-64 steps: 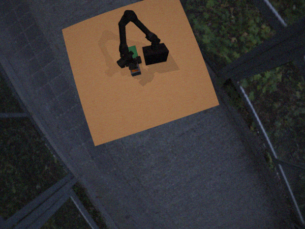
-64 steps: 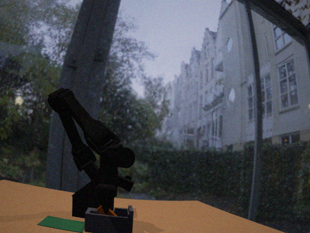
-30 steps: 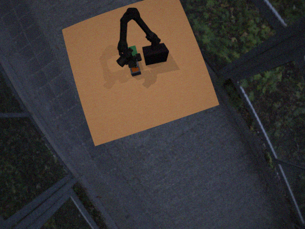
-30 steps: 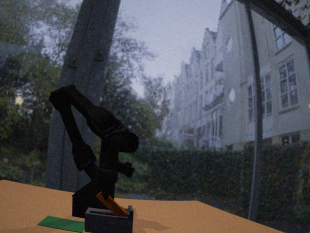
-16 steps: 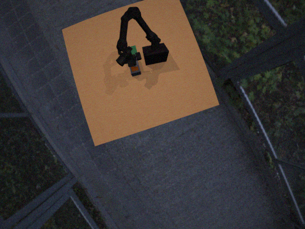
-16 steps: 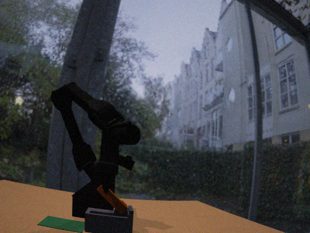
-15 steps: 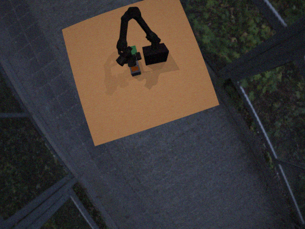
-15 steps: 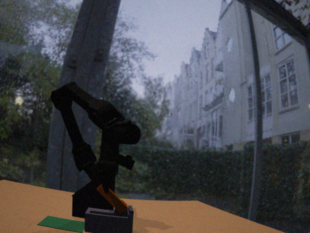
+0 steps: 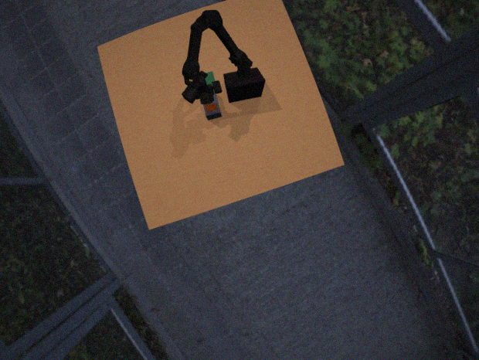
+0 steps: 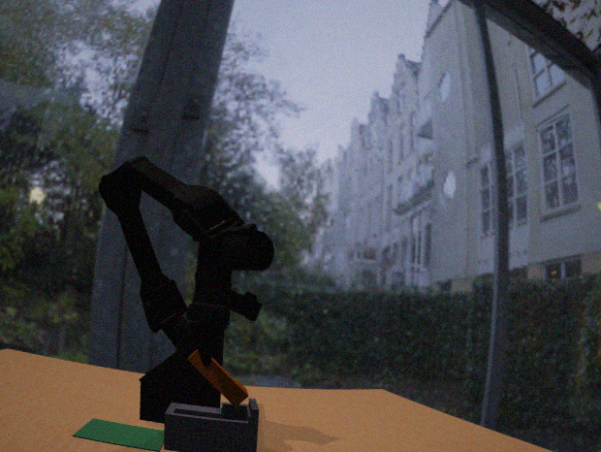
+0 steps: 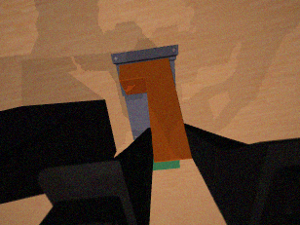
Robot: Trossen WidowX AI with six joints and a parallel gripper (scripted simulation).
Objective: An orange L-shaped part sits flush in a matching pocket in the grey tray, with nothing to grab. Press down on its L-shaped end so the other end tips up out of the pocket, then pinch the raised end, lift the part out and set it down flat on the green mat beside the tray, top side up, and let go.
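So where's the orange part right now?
In the exterior view the orange part hangs tilted in the pincer, its lower end just above the grey tray; the green mat lies to the tray's left.
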